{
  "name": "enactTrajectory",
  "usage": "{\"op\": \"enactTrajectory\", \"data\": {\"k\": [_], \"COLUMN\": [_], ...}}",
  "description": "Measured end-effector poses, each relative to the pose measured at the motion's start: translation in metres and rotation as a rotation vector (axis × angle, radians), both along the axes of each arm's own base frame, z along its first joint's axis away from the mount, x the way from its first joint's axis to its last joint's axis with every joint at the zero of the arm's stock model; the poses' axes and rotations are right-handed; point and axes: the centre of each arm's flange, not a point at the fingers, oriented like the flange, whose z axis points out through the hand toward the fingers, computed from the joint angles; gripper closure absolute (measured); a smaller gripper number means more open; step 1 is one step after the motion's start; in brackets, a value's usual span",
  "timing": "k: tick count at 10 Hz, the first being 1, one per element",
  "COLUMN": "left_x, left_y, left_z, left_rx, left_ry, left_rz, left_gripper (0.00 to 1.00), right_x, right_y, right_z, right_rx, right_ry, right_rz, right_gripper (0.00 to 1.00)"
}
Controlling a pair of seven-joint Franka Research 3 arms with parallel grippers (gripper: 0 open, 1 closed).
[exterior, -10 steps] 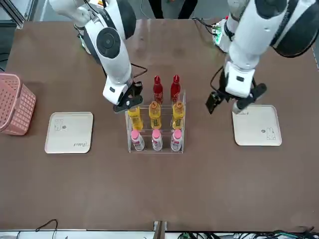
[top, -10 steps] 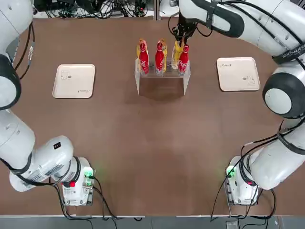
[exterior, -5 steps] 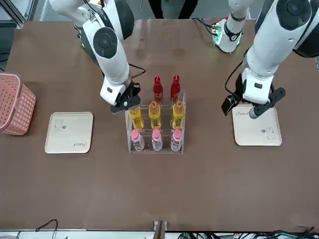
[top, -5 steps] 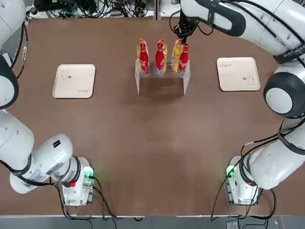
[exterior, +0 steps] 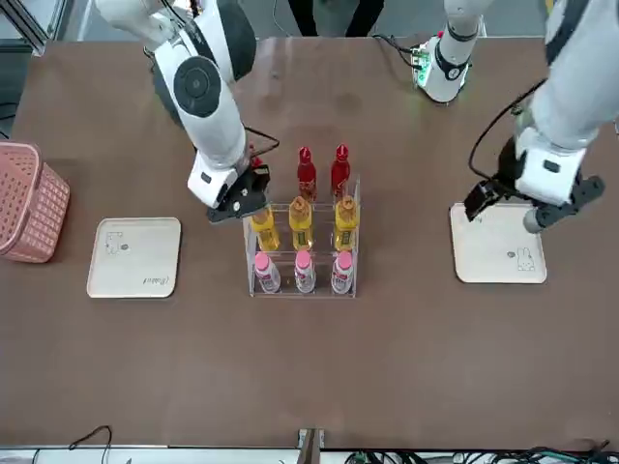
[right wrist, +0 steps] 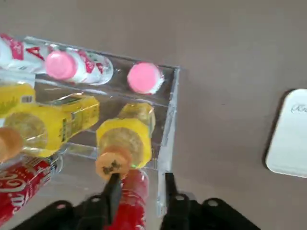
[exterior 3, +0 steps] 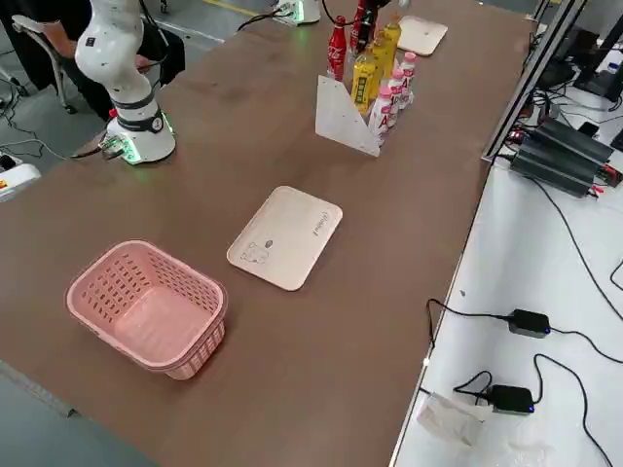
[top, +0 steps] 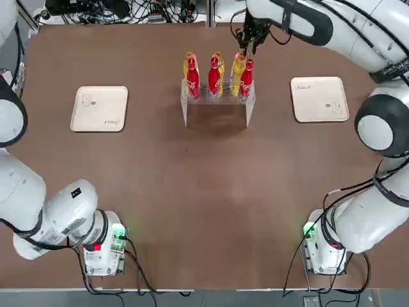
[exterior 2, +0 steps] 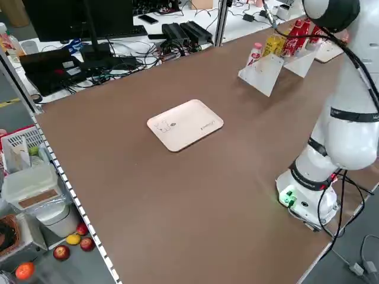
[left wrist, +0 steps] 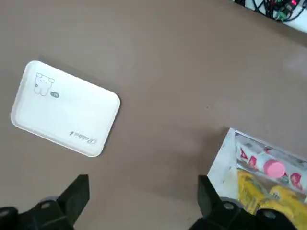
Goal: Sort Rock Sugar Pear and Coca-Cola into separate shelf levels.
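Hovering at the rack's right end, my right gripper has its fingers parted just beside the outermost Rock Sugar Pear. Three Coca-Cola bottles fill the tier behind. My left gripper, fingers spread, hangs between the cream tray and the rack.

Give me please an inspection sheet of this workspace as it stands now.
Surface: brown table, no spills seen.
Job's things: three Coca-Cola bottles on the clear rack's top level; three Rock Sugar Pear bottles one level lower.
Clutter: white-pink bottles on the lowest level; two cream trays; pink basket.
Grippers: right gripper at the rack's end; left gripper open, near a tray.
Cables: cables at both arm bases.
Surroundings: power adapters on a side bench.
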Motion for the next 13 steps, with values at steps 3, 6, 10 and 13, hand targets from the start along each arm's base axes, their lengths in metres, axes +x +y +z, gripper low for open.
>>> {"op": "enactTrajectory", "data": {"k": [3,6,10,13], "left_x": [-0.018,-0.035,-0.043,-0.043], "left_y": [0.047,0.061,0.06,0.059], "left_z": [0.036,0.055,0.059,0.058], "left_rx": [-0.004,0.021,-0.012,-0.024], "left_ry": [-0.006,0.002,0.018,0.021], "left_rz": [-0.134,-0.244,-0.351,-0.357], "left_gripper": [0.0,0.0,0.0,0.0], "right_x": [0.033,0.053,0.059,0.024], "right_y": [-0.103,-0.207,-0.307,-0.351], "right_z": [0.063,0.078,0.074,0.127], "right_rx": [0.065,0.061,0.039,0.016], "right_ry": [-0.076,-0.094,-0.081,-0.052], "right_rz": [-0.152,-0.255,-0.329,-0.342], "right_gripper": [0.05,0.0,0.0,0.0]}}
